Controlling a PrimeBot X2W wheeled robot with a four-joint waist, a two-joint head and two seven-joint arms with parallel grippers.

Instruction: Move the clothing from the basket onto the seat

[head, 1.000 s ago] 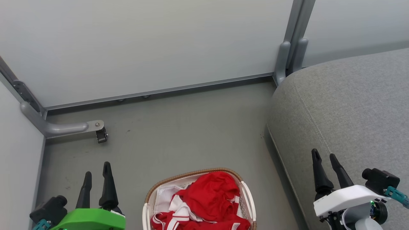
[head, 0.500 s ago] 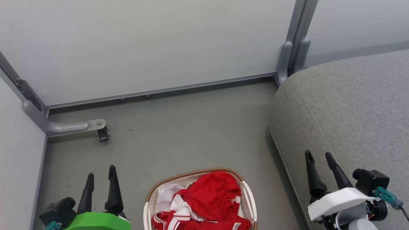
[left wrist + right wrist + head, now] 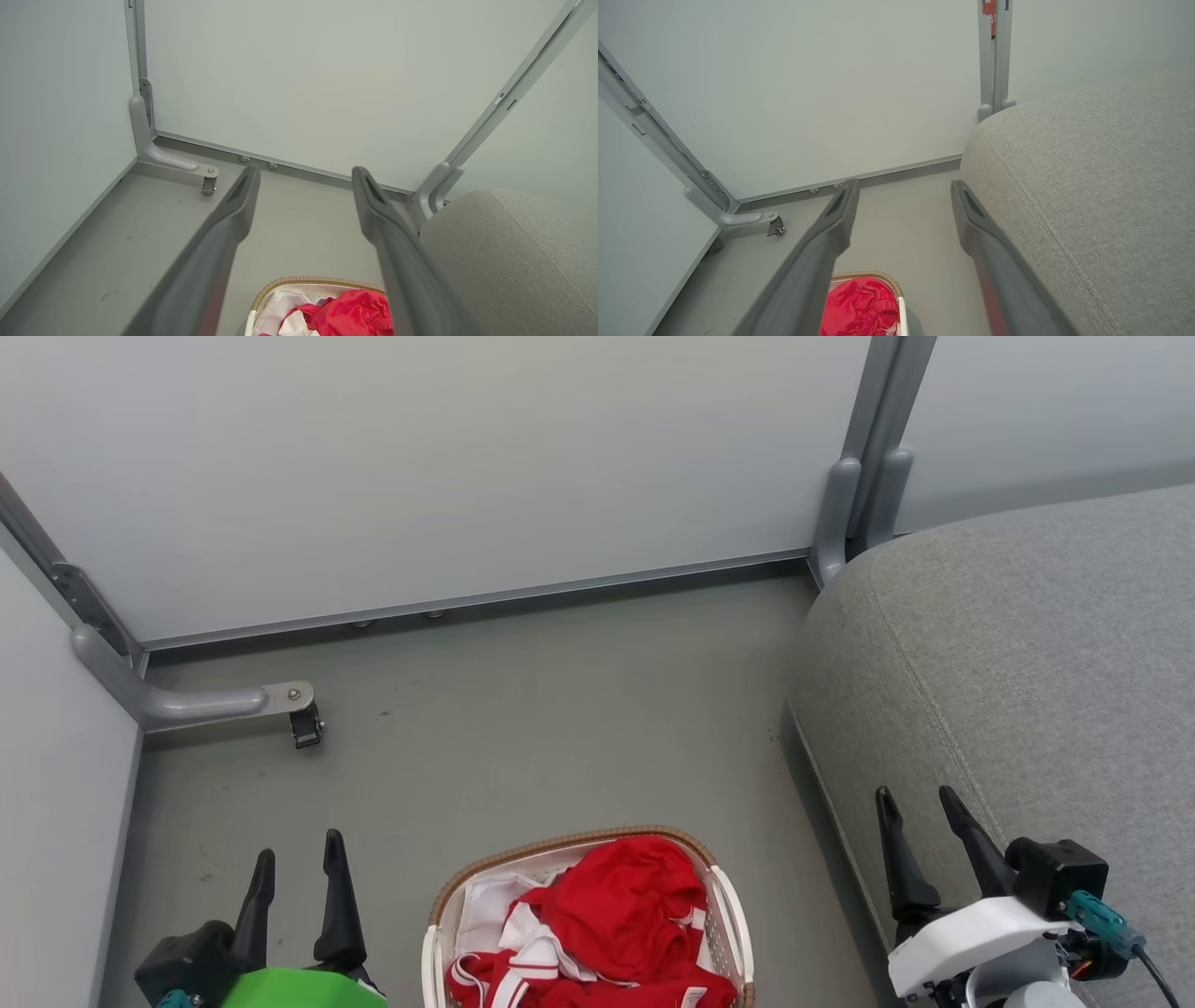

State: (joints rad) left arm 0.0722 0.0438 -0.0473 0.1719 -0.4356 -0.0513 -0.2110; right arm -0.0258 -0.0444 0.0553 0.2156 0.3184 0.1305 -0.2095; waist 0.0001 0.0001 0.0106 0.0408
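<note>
Red clothing (image 3: 616,915) with white trim lies heaped in the white basket (image 3: 733,919) with a brown woven rim, at the bottom middle of the head view. The grey seat (image 3: 1027,653) fills the right side. My left gripper (image 3: 299,843) stands open over the floor, left of the basket, with nothing between its fingers. My right gripper (image 3: 917,793) is open too, hovering over the seat's front edge, right of the basket. The left wrist view shows the clothing (image 3: 355,312) and basket rim (image 3: 299,281) below the open fingers; the right wrist view shows the clothing (image 3: 859,305) and the seat (image 3: 1087,177).
Pale partition panels (image 3: 448,457) wall in the grey floor (image 3: 523,709) at the back and left. A grey metal foot with a small caster (image 3: 306,726) juts out from the left corner. A grey post (image 3: 864,485) stands at the seat's far corner.
Both grippers sit lower in the head view than a second ago, and the right one has drifted left. The whole picture has shifted slightly. Both grippers stay open; the clothing lies as before.
</note>
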